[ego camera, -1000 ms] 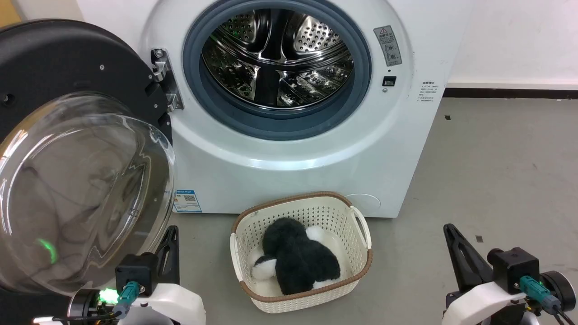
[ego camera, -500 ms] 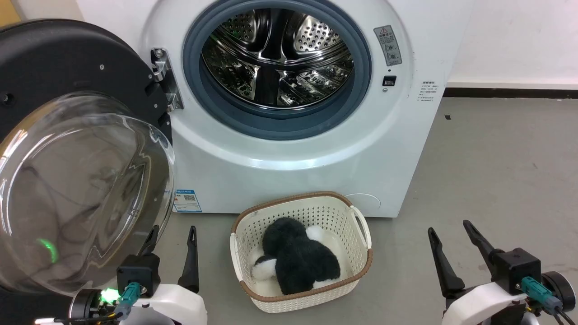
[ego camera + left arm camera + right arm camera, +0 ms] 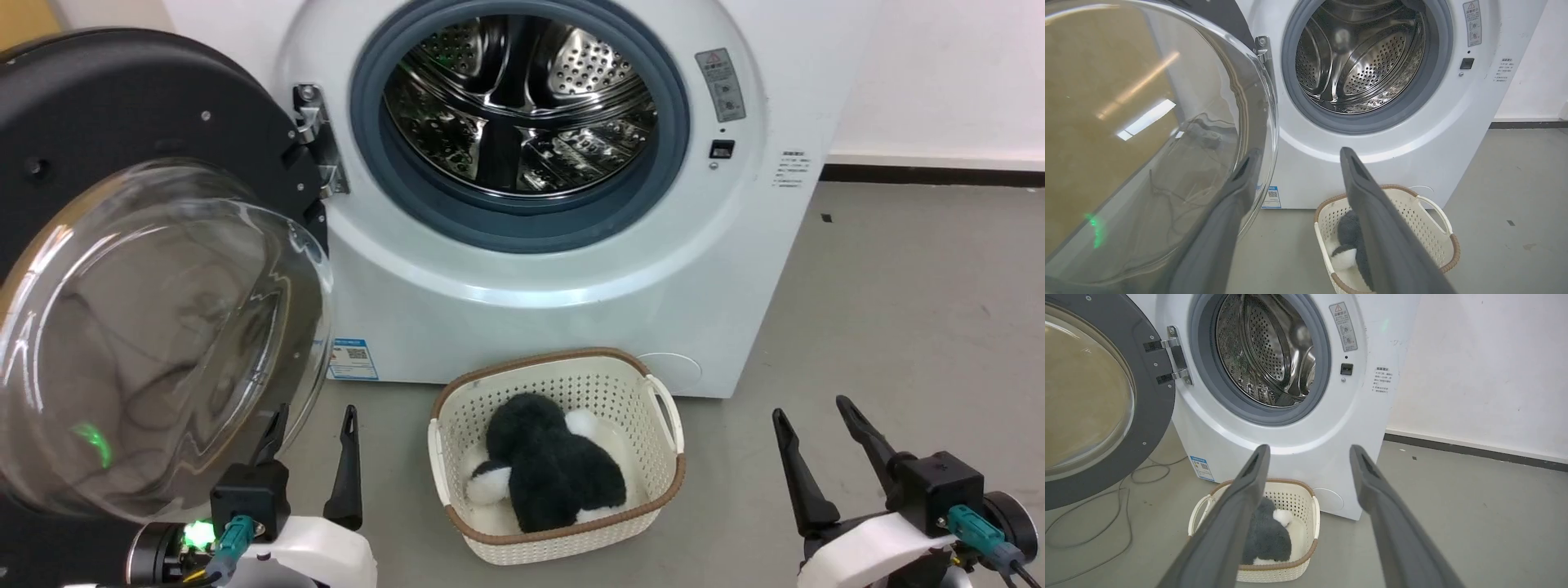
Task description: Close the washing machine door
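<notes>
Currently, washing machine (image 3: pixel 571 286): white front-loader across the upper centre of the head view; porthole uncovered, grey gasket (image 3: pixel 522 224) ringing the steel drum (image 3: pixel 522 106).
Washing machine door (image 3: pixel 155 269): swung fully open on its hinge (image 3: pixel 318 139), filling the left of the head view; black rim, clear domed glass facing outward.
Basket (image 3: pixel 563 388): cream, perforated, on the grey floor (image 3: pixel 898 310) at lower centre, just in front of the machine.
Plush toy (image 3: pixel 551 474): black and white, lying inside the basket.
Left gripper (image 3: pixel 316 412): lower left, fingers spread apart, holding nothing; one finger overlaps the dome's lower edge, contact cannot be told.
Right gripper (image 3: pixel 810 408): lower right, fingers spread apart, holding nothing, over bare floor well apart from the door.
Blue sticker (image 3: pixel 353 359): low on the machine front, beside the dome's edge.
</notes>
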### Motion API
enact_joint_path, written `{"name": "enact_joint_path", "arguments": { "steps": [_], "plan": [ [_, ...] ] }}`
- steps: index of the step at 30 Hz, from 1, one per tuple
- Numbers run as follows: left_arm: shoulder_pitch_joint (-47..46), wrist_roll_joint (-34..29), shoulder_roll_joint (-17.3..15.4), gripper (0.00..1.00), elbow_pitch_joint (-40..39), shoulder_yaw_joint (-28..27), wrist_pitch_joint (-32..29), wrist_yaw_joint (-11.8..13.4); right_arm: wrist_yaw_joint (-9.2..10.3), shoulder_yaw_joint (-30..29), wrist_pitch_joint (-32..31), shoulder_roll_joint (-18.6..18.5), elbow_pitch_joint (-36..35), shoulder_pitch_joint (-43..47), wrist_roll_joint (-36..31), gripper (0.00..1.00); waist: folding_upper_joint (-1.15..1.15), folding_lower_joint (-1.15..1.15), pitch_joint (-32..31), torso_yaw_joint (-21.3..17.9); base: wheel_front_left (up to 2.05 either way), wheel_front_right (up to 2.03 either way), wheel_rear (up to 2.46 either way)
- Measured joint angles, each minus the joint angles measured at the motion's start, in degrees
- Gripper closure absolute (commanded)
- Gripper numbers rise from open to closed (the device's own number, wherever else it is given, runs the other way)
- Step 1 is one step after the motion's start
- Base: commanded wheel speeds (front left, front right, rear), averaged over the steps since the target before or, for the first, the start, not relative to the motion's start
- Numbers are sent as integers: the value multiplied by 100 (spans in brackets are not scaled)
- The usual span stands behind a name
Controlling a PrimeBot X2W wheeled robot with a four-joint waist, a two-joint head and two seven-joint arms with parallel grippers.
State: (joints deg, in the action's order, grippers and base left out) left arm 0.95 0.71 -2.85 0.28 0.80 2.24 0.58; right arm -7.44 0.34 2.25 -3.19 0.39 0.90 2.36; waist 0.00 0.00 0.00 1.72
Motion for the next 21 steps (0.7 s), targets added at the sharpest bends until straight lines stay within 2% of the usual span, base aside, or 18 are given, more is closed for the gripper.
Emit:
{"name": "enact_joint_path", "arguments": {
  "steps": [21],
  "plan": [
    [96,59,1,0,-44,44,245,51,0,127,248,-4,60,13,290,0,0,0,-60,710,0,0,0]
  ]
}}
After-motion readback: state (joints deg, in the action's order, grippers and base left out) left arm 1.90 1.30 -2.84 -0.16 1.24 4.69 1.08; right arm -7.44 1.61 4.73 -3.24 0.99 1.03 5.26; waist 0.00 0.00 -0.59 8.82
